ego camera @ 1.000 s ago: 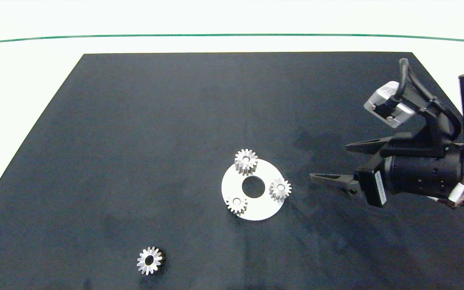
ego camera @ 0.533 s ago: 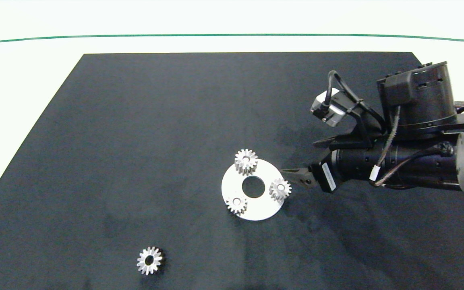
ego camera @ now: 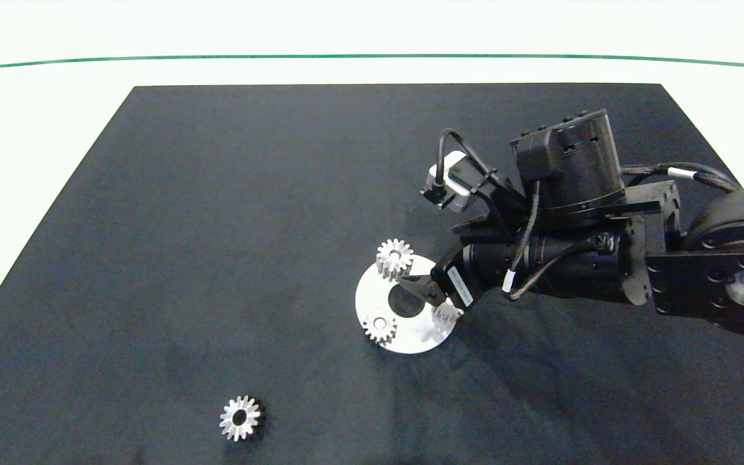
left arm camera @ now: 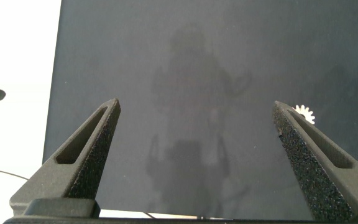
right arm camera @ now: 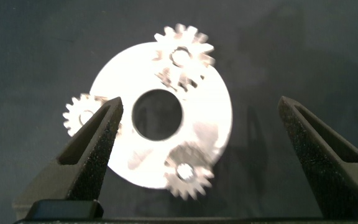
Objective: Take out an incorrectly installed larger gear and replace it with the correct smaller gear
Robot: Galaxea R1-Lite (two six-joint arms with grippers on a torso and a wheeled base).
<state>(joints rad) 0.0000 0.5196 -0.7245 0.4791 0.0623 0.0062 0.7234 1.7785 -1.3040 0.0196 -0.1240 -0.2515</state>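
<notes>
Jaws of the right gripper (right arm camera: pixel 199 102) stand wide apart and grasp nothing. They hang over the round silver plate (right arm camera: pixel 211 127), which lies on the black mat (ego camera: pixel 217 226), and the plate's centre hole sits in the gap between the two fingers. The larger gear (right arm camera: pixel 184 53) stands on the plate's rim just ahead of the fingertips, within the span of the open jaws and closer to neither finger by much; nothing touches it. A second gear (right arm camera: pixel 188 175) on the plate sits further back inside the gap, nearer the gripper's body. A third gear (right arm camera: pixel 79 115) at the plate's edge lies right at one fingertip, partly covered by it in the right wrist view; whether the two touch cannot be told.

The left gripper (left arm camera: pixel 196 104) is off to the side, out of the head view, with its jaws equally spread and empty above bare mat. The smaller gear (ego camera: pixel 240 418) lies flat on the mat by itself, just past the tip of one left finger and well apart from the right jaws and the plate.
</notes>
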